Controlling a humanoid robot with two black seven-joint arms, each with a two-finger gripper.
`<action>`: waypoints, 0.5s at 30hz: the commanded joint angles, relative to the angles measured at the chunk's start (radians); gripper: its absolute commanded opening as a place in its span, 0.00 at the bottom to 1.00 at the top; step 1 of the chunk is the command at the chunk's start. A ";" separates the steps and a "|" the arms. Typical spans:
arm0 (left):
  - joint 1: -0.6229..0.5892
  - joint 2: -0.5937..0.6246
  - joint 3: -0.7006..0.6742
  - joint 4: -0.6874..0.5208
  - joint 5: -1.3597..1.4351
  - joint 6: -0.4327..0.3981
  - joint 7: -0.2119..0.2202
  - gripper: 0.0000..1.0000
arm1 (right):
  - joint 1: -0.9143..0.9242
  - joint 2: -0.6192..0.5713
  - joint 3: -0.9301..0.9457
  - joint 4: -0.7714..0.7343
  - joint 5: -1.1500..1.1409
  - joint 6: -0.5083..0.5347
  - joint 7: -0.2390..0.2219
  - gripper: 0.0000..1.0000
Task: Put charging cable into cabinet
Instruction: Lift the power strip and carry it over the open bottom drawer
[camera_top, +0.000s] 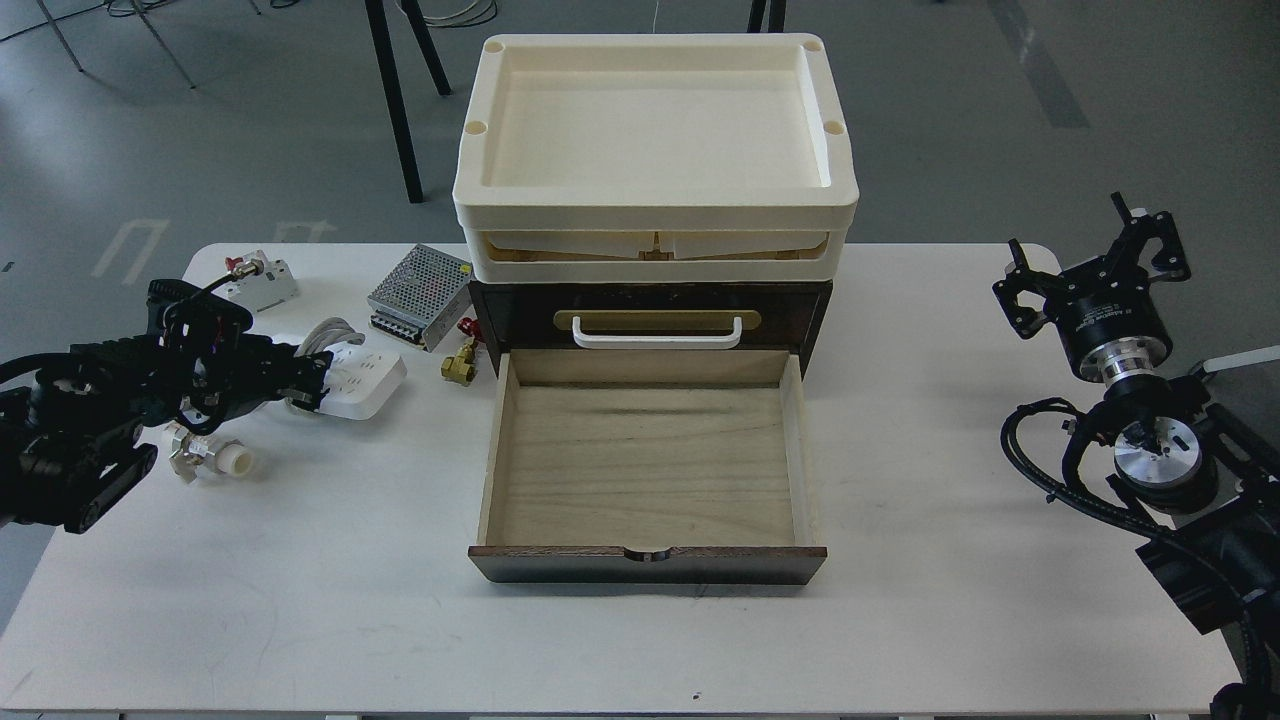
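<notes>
- The room has a grey floor, and dark legs of a table or chair show at the top of the frame.
- A white surface (300, 560) fills the lower part of the frame.
- The cabinet (650, 300) is small and dark brown, and it stands in the middle of the surface, toward the back.
- Cream plastic trays (655, 190) are stacked on top of the cabinet.
- A white handle (656, 336) sits on a brass plate on the front of the cabinet.
- The pale wood drawer (645, 470) below it is pulled far out toward the bottom of the frame.
- The charging cable (355, 378) is a white power strip with a grey cord, and it lies on the surface to the left of the drawer.
- The left end effector (308, 378) is at the left end of the charging cable, touching it or right next to it. It looks dark, and I cannot tell if its fingers are apart or together.
- A metal box with little holes (420, 296) lies behind the charging cable, just beside the cabinet.
- A small brass valve (460, 363) lies between the charging cable and the cabinet.
- A small white circuit breaker (258, 281) lies at the back left of the surface.
- A silver and white fitting (210, 456) lies under the left arm.
- The right end effector (1095, 265) is at the far right of the frame, held up above the surface, well apart from the cabinet. Its fingers are spread apart and hold nothing.
</notes>
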 joint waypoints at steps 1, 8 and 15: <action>-0.005 0.002 -0.010 -0.003 -0.066 -0.032 -0.042 0.09 | 0.000 0.000 -0.001 0.000 0.000 0.000 0.000 1.00; -0.093 0.067 -0.009 -0.006 -0.258 -0.081 -0.073 0.09 | 0.000 0.000 -0.001 0.000 0.000 0.000 0.000 1.00; -0.379 0.220 -0.012 -0.006 -0.382 -0.323 -0.073 0.08 | 0.000 0.000 -0.001 0.000 -0.003 -0.001 0.000 1.00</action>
